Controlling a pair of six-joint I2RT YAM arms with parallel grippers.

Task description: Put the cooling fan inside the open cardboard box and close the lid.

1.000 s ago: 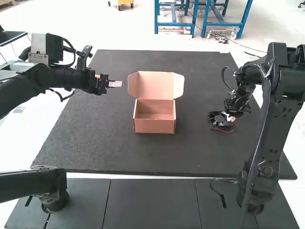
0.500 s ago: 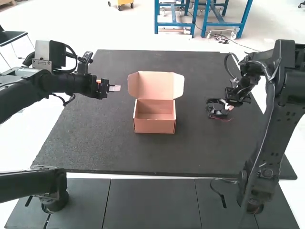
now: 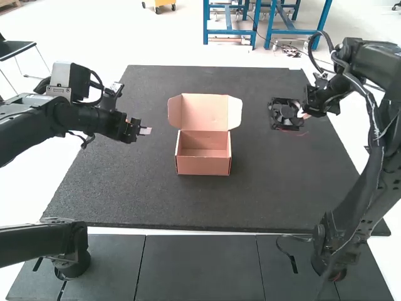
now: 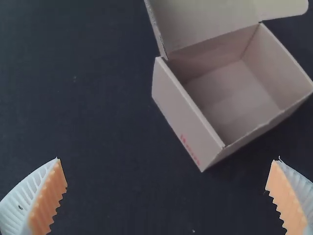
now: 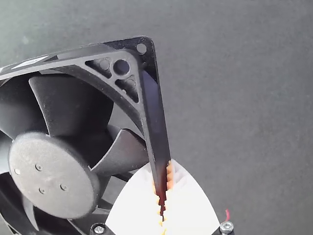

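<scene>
**Ana:** Since the cooling fan [image 3: 285,115] is not resting on the worktop [image 3: 125,188], where exactly is it?

**Ben:** It is up in the air over the far right part of the worktop, well apart from the cardboard box [image 3: 203,150]. The right end effector [image 3: 303,111] pinches it by one edge of its black frame. The fan hangs on the box side of that end effector, tilted, with its blades facing mostly up and partly toward the near edge.

**Ana:** How does the pinch look close up?

**Ben:** In the right wrist view the white ribbed fingers [image 5: 190,208] are pressed onto the thin frame wall, with an orange pad on either side, a little way along from a corner. The hub and blades lie off to one side of them. A thin red line [image 3: 301,133] under the fan may be its lead, but it is too small to be sure.

**Ana:** And the box?

**Ben:** It sits upright near the middle of the worktop. Its lid [image 3: 203,111] stands up along the far side, and the inner floor is visible from the left wrist.

**Ana:** What about the left arm?

**Ben:** The left end effector [image 3: 145,130] hovers near the box's left side without touching it. Its fingers are spread wide, with only dark worktop between the orange pads [image 4: 46,196].
</scene>
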